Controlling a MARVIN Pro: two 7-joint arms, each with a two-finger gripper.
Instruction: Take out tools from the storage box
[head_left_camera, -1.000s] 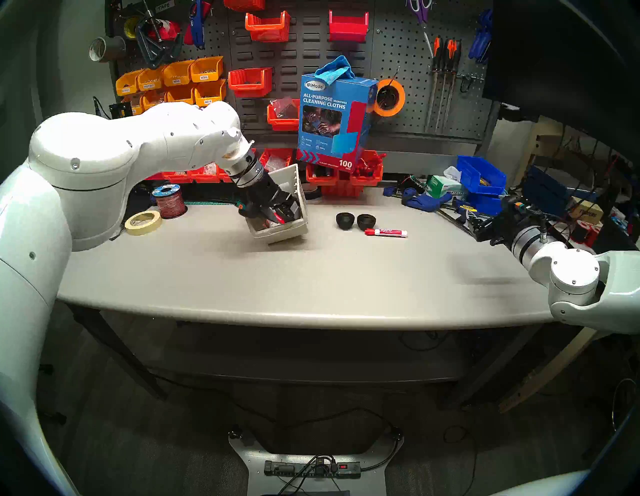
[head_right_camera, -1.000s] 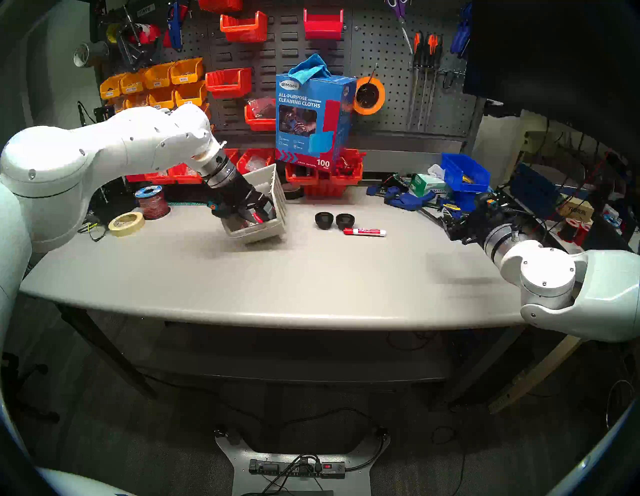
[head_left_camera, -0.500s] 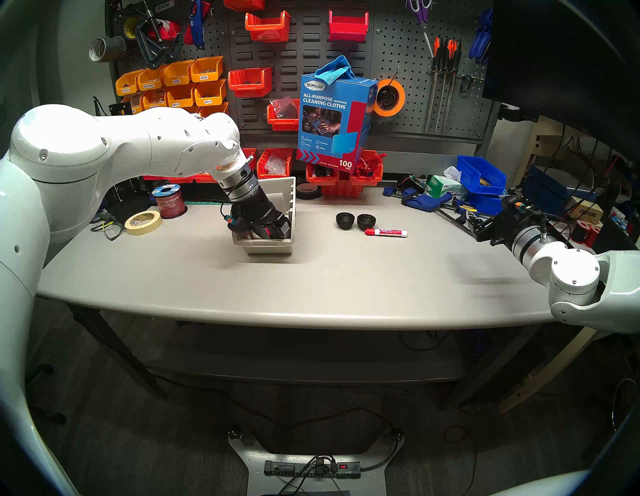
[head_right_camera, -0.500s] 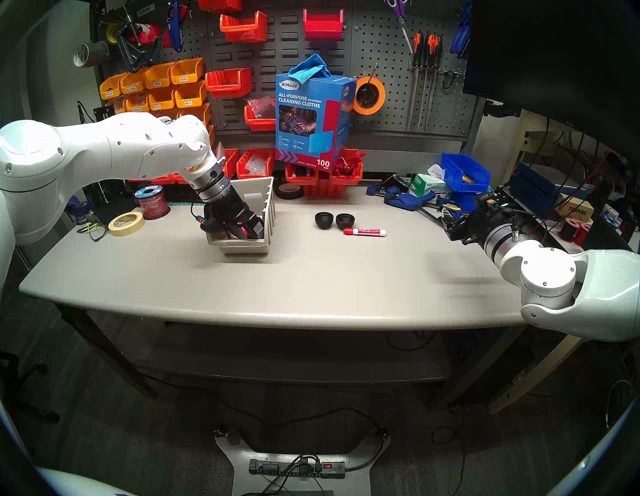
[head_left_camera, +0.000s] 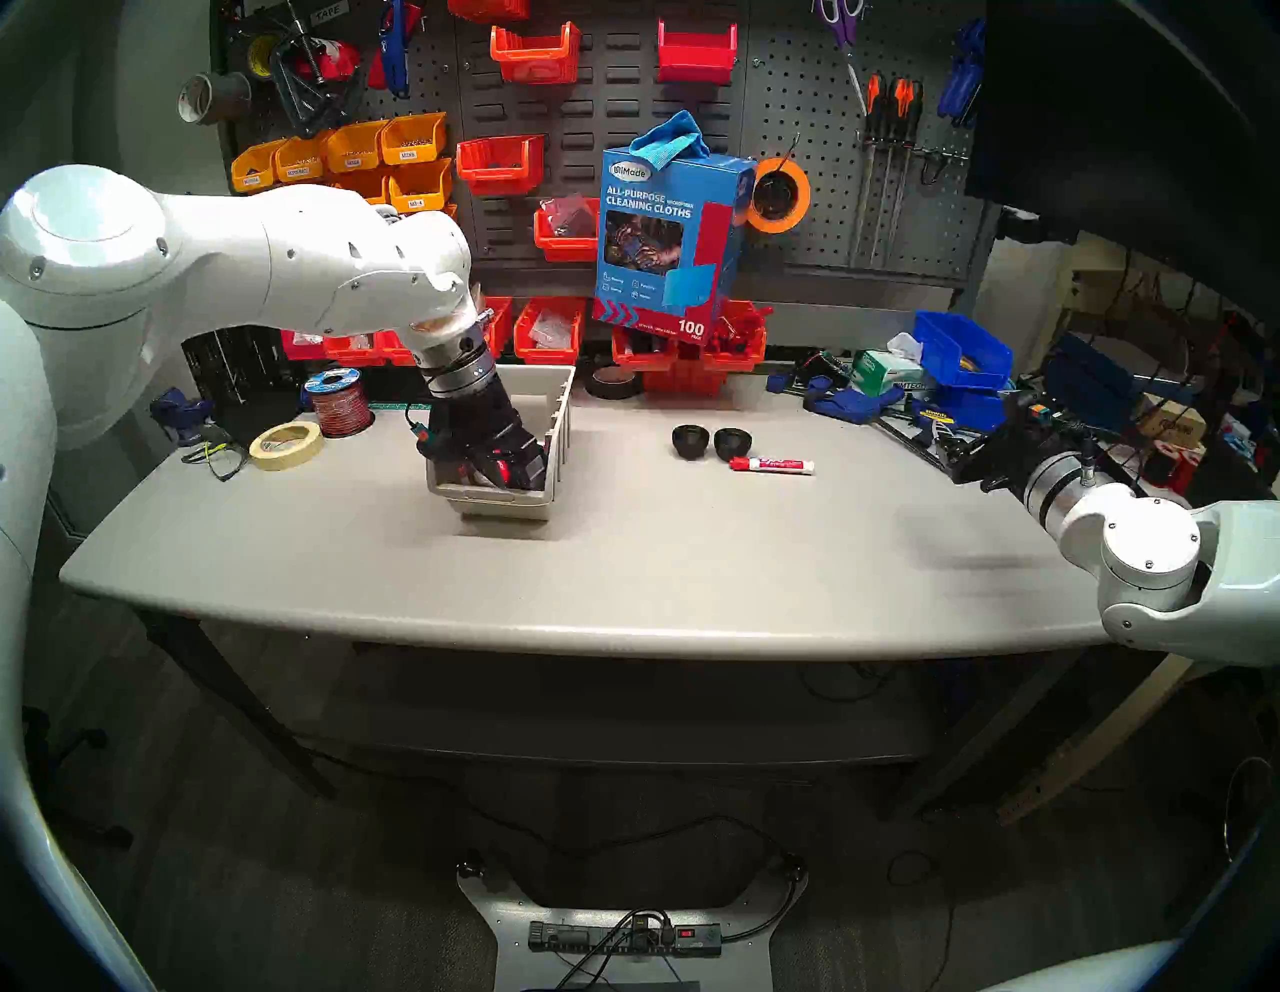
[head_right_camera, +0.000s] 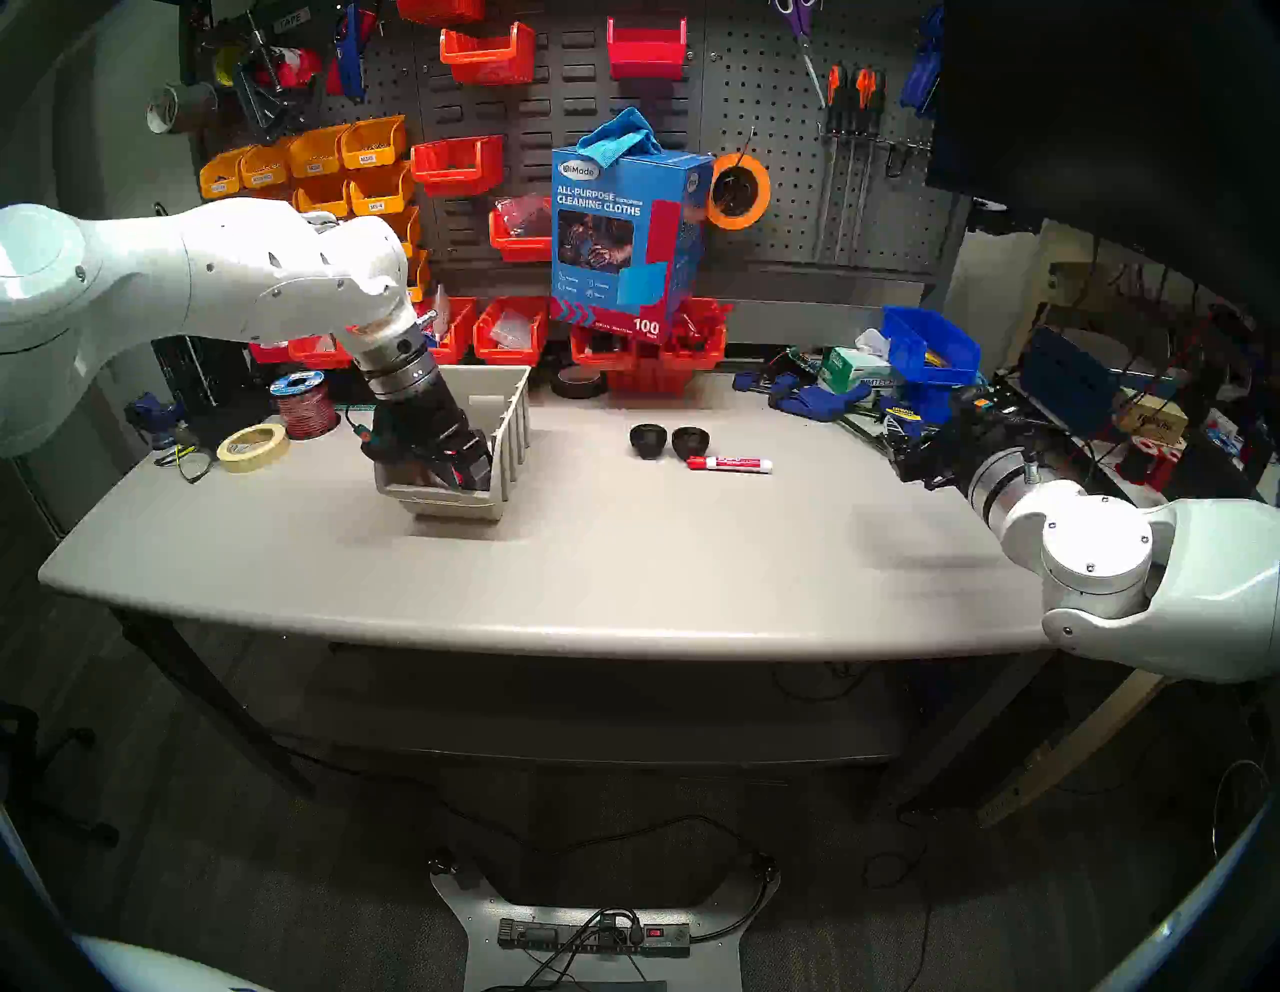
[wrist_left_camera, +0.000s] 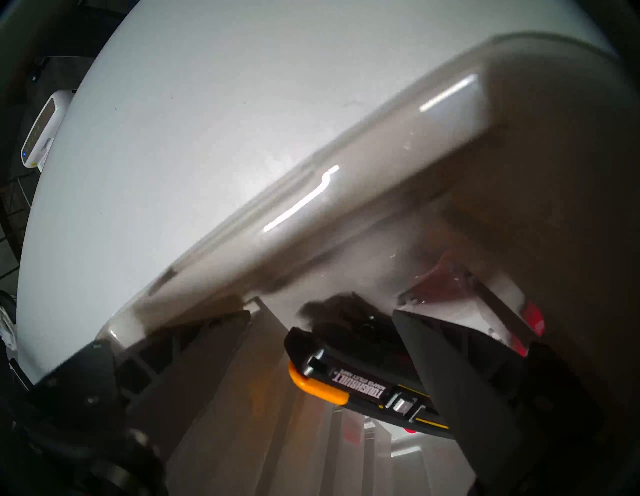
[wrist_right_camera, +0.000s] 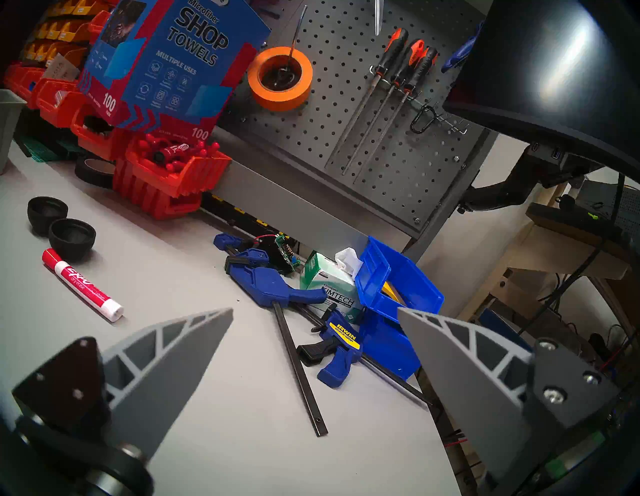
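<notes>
Head stereo left view shows the beige plastic storage box with ribbed sides (head_left_camera: 558, 433) near the back edge of the grey table (head_left_camera: 623, 589), toward its left end. The left gripper (head_left_camera: 509, 471) reaches down into it. Two small black round cups (head_left_camera: 690, 441) and a red-capped white marker (head_left_camera: 772, 465) lie out on the table, near the middle of the back edge.

Head stereo right view shows the same: the box sits well apart from the cups and the marker.

Left wrist view looks into the box. A long black tool with yellow marks (wrist_left_camera: 363, 384) lies between the two fingers, which stand wide apart. It is not clear if they press on the tool or on the box. The tool looks hard, stiff and a bit slippery. It is probably best held across its long middle.

Right wrist view shows the right gripper (wrist_right_camera: 315, 309) wide and empty, held over the right end of the table.
</notes>
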